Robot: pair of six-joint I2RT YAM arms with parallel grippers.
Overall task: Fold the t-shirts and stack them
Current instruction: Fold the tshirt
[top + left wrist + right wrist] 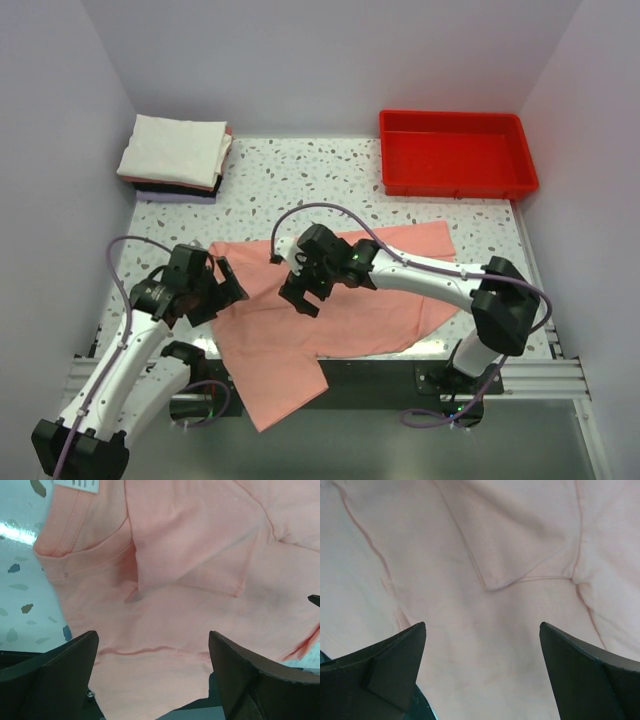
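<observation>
The salmon-pink t-shirt lies spread across the lower middle of the top view, one end drooping past the near edge of the table. Both claws hover over it, jaws wide apart and holding nothing: the left gripper by its collar edge, the right gripper over its middle. A clean fold likely needs both to pinch matching edges and lift evenly. The right arm hides the shirt's centre. In the folded stack at upper left, only edges show below the white top tee.
</observation>
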